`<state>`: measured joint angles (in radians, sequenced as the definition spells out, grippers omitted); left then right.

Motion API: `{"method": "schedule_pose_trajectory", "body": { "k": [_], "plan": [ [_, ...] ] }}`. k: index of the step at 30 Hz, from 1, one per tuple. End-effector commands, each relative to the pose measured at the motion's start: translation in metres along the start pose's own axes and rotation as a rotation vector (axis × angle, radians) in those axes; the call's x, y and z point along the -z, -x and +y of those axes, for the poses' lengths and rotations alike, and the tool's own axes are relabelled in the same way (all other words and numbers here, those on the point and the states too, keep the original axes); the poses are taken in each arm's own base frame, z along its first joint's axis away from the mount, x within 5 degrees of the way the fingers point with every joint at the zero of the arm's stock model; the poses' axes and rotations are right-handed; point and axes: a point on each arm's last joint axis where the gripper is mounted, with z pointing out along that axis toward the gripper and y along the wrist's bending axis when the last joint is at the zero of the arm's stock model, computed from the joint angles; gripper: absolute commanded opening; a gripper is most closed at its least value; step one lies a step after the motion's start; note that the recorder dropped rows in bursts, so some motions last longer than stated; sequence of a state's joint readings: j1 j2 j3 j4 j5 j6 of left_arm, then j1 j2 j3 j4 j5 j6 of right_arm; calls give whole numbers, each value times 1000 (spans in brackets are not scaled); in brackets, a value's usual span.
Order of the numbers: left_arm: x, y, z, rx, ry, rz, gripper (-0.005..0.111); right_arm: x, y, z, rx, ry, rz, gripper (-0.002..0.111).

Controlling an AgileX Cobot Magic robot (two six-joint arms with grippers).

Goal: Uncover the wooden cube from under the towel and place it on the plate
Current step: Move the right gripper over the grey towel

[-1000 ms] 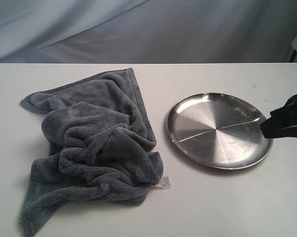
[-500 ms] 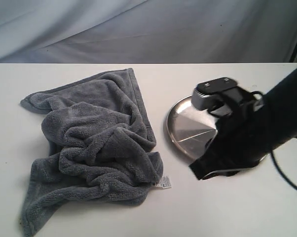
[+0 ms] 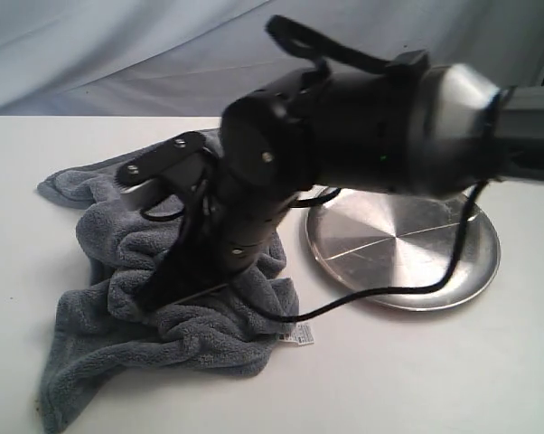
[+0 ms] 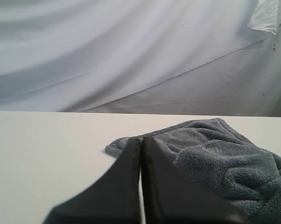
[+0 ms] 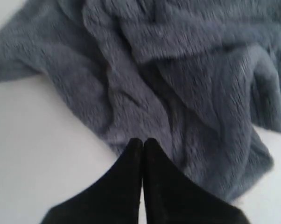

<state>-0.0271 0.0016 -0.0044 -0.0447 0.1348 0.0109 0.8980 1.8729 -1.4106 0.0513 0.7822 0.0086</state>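
The right fingers (image 5: 136, 150) are pressed together with no gap between them and nothing held, and they point down at the towel (image 5: 178, 70), close to where its edge meets the bare table (image 5: 38, 154). In the exterior view these right fingers (image 3: 164, 287) are blurred and dark over the middle of the crumpled towel (image 3: 100, 235); whether they touch the cloth cannot be told. Behind them the bulky black right arm (image 3: 344, 127) reaches across from the right side, passing above the far rim of the plate (image 3: 408, 253), and a black cable (image 3: 371, 289) droops over the plate's near edge. The left fingers (image 4: 135, 150) are likewise closed flat against each other and empty, held level over the table (image 4: 47, 154), well away from the towel (image 4: 215, 154). The towel lies bunched in folds on the left of the table (image 3: 417, 380), its white tag (image 3: 299, 335) at the near edge toward the plate. The wooden cube shows in no view. A pale draped cloth (image 3: 118, 54) hangs behind.
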Motion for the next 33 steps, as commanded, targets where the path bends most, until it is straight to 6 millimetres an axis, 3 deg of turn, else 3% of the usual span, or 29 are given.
{"method": "schedule_pose_trajectory", "body": {
  "k": [1,9,11,17,21,28,33],
  "plan": [
    [0,-1,0,-1,-1,1,1,-10,24,19,59,-47,-109,0],
    [0,-1,0,2,-1,1,1,-18,33,27,30,4,-212,0],
    [0,-1,0,2,-1,1,1,-19,30,16,9,-13,-161,0],
    [0,-1,0,0,-1,1,1,-13,26,-83,-196,-122,-154,0],
    [0,-1,0,2,-1,1,1,-9,27,-126,-275,-169,-202,0],
    [0,-1,0,2,-1,1,1,-37,69,-141,-284,-141,-79,0],
    [0,-1,0,0,-1,1,1,-46,97,-133,-295,-77,-86,0]
  ]
}}
